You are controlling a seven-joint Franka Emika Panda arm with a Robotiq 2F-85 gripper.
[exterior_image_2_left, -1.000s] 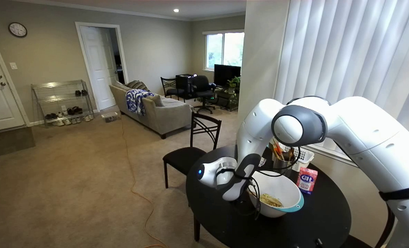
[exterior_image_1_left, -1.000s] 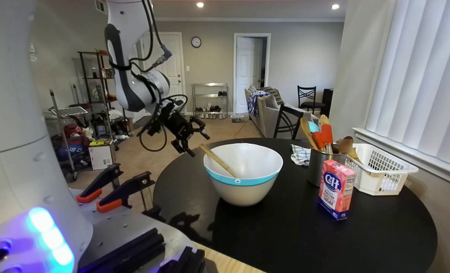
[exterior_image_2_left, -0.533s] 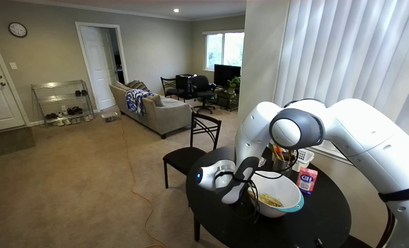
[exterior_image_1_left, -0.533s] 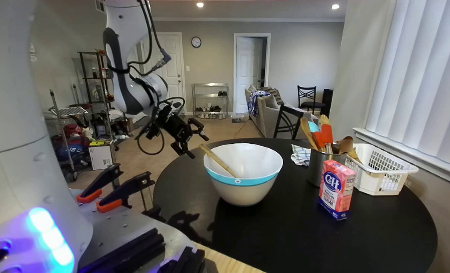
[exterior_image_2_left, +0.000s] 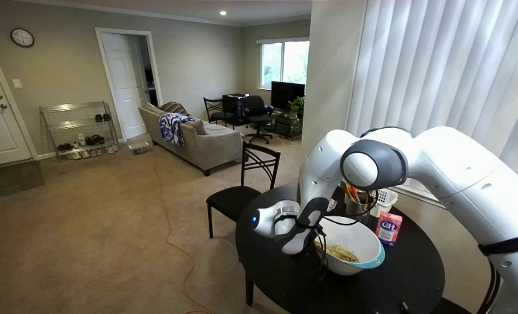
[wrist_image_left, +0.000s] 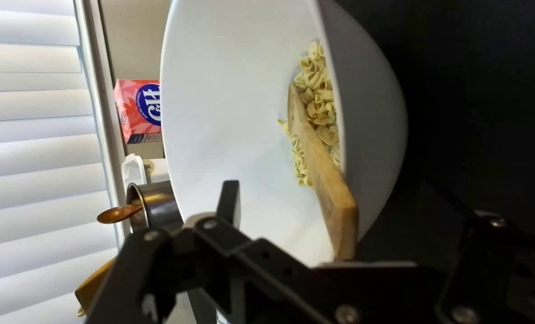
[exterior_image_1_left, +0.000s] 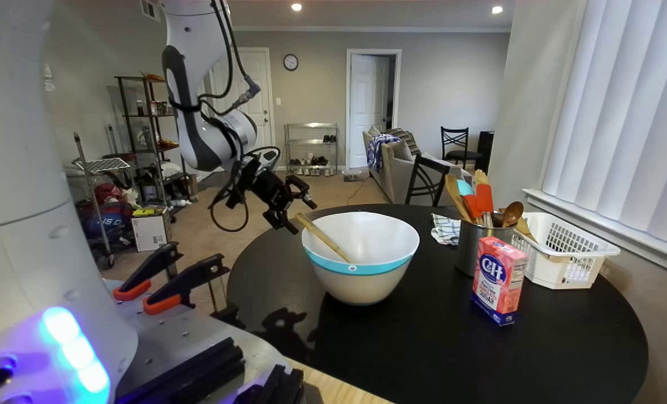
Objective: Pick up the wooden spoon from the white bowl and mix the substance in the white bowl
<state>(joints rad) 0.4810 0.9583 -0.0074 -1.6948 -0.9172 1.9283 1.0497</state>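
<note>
While the arm (exterior_image_2_left: 374,163) arches over toward the round black surface (exterior_image_1_left: 434,348), its last section is tipped downward, so that the hand (exterior_image_1_left: 304,217) slants beside the white bowl (exterior_image_1_left: 361,286). The fingers (wrist_image_left: 228,202) stand wide apart, unclasped and gripping nothing. The wooden spoon (exterior_image_1_left: 325,238) leans in the bowl, its handle crossing the rim and its head among pale noodles (wrist_image_left: 319,108). In an exterior view the handle's end is just beside the fingertips; in the wrist view it shows between the fingers, and whether it touches them I cannot tell. The bowl stands upright, in from the surface's curved edge, and the hand is near that edge. Across from the hand, beyond the bowl, an open stretch reaches to the sugar carton (exterior_image_1_left: 498,280), upright just in front of the steel utensil canister (exterior_image_1_left: 467,249). Beside the canister, the white basket (exterior_image_1_left: 552,275) takes up the margin near the vertical blinds (exterior_image_1_left: 625,112), and at another part of the edge stands a black chair (exterior_image_2_left: 233,201).
</note>
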